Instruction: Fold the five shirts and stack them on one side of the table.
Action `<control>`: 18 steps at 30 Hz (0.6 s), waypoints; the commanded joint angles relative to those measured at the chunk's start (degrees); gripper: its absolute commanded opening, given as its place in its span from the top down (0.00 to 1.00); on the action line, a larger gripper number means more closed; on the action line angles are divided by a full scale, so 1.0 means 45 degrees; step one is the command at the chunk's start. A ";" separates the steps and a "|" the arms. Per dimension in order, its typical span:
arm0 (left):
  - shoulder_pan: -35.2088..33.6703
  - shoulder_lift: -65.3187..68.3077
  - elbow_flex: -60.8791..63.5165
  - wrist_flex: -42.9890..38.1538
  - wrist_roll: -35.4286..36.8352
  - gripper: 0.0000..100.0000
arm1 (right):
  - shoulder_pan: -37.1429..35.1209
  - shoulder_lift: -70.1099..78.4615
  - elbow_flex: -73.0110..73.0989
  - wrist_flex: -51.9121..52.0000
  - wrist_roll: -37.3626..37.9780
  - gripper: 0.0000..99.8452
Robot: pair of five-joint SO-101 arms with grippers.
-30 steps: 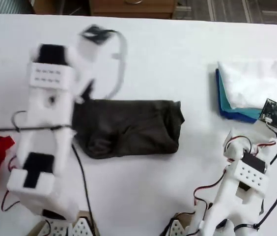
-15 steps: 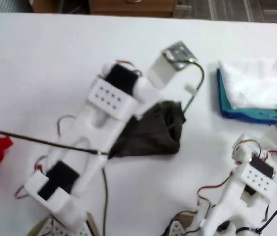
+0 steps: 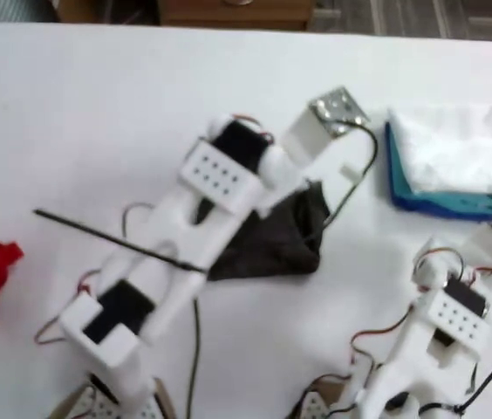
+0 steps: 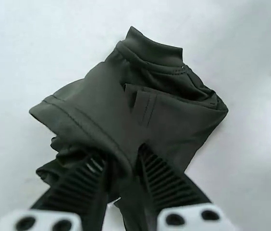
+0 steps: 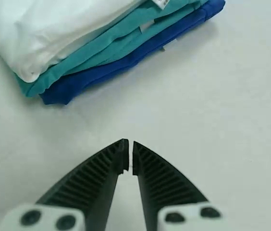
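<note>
The left gripper (image 4: 123,160) pinched an edge of the dark shirt (image 4: 145,108), bunched at mid-table and not yet folded, which next needed spreading out and folding before going to the stack (image 3: 451,161) of three near the right gripper (image 5: 129,156), closed on nothing.

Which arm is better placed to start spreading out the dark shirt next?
Left, most likely: the left hand is shut on the dark shirt, which lies near the folded stack. The right hand is shut and empty beside that stack.
</note>
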State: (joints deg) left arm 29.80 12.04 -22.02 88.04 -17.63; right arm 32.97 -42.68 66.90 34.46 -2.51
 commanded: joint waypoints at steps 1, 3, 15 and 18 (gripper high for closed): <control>0.0000 -0.0020 -0.0127 0.0117 -0.0059 0.82 | 0.0127 -0.0440 -0.0391 -0.0244 -0.0098 0.98; -0.0059 0.0020 -0.0127 0.0117 -0.0059 0.81 | 0.0127 -0.0440 -0.0391 -0.0225 -0.0098 0.98; -0.2911 -0.1094 -0.2237 0.2110 -0.1055 0.82 | -0.1143 -0.0303 -0.0410 -0.0127 0.1153 0.98; -0.4982 -0.1504 -0.3096 0.2872 -0.1016 0.97 | -0.2569 -0.0283 -0.1074 0.0518 0.2227 0.98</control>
State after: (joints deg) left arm 16.09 9.93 -31.08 97.71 -22.02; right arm 26.55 -42.68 66.64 34.73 3.91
